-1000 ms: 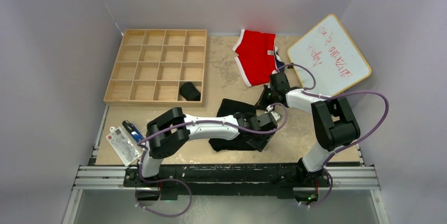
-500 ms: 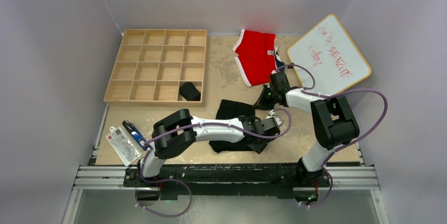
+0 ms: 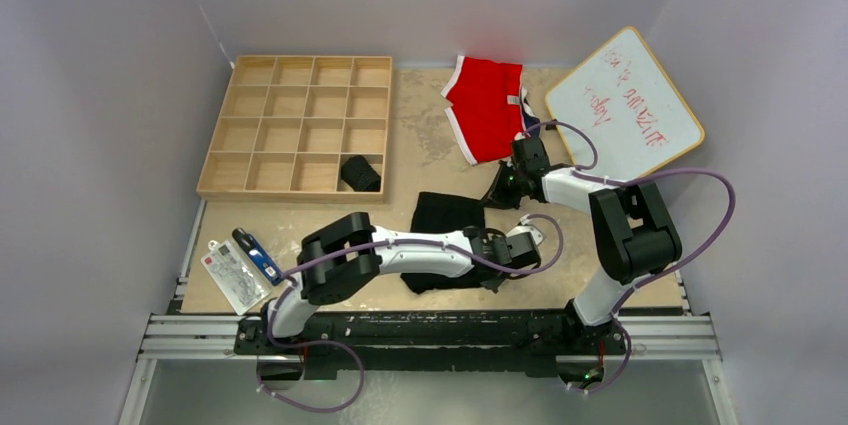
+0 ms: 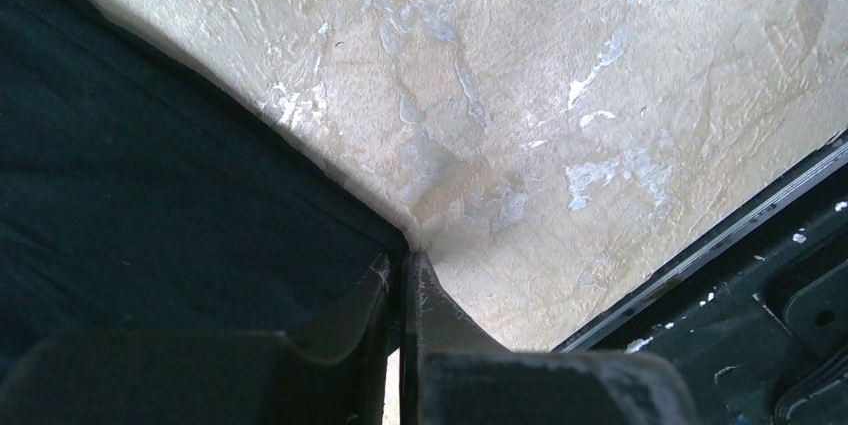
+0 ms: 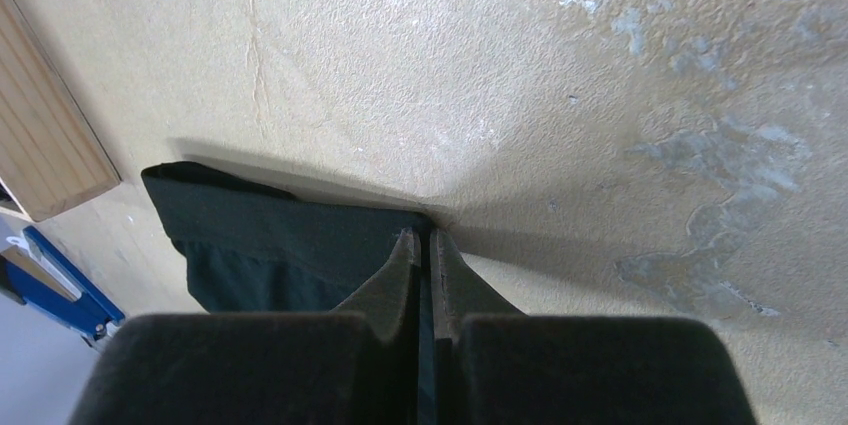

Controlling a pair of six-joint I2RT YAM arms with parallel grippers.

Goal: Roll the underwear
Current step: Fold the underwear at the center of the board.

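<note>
Rough tan tabletop (image 3: 420, 145), walls close on three sides. Underwear (image 3: 447, 213) lies flat just off the tray's (image 3: 270, 192) near-right corner, partly under the L arm. L gripper (image 4: 404, 265) is closed to a hairline on its near-right corner. R gripper (image 5: 425, 238) is likewise nipped tight on the far-right corner, cloth edge betw. the tips. Thin, limp, light stuff, I'd say: no stiffness, apt to sag & drag on the rough top. Corners/hems look the best hold, both at once to keep that edge taut for rolling. 2nd black bundle (image 3: 360, 173) sits in the tray's near-right cell. Room: red briefs (image 3: 485, 110) lie right of the tray's far half, whiteboard (image 3: 622, 105) beyond; the rail (image 4: 700, 255) runs close by the L gripper.
</note>
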